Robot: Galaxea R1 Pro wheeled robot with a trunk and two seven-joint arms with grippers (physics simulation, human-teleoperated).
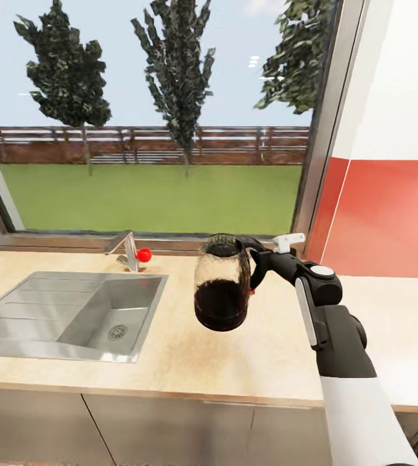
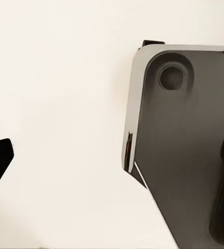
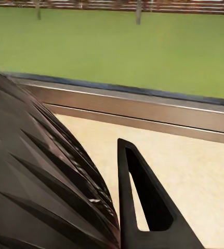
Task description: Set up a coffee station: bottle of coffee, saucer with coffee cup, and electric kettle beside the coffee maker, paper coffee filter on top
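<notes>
Above the long light beige wood-grain table (image 1: 170, 362), to the right of a steel sink (image 1: 73, 317) and in front of a wide window (image 1: 151, 116), hangs the clear glass electric kettle with its black base, handle and lid (image 1: 222, 285). It is lifted clear of the table, roughly upright, dark in its lower half. The right tool (image 1: 257, 262) is clamped on the black curved handle at the kettle's right side, the white and black arm reaching in from lower right. In the right wrist view the ribbed dark side of the kettle (image 3: 39, 176) sits close beside one black finger (image 3: 143, 202). The left tool's state I cannot tell; the left wrist view shows a dark grey panel and a pale surface.

Judging by its build, the kettle is stiff, fairly heavy if the dark part is liquid, and breakable, with smooth glass that would slip. The handle looks the right place to hold it, kept level so nothing tips out.
</notes>
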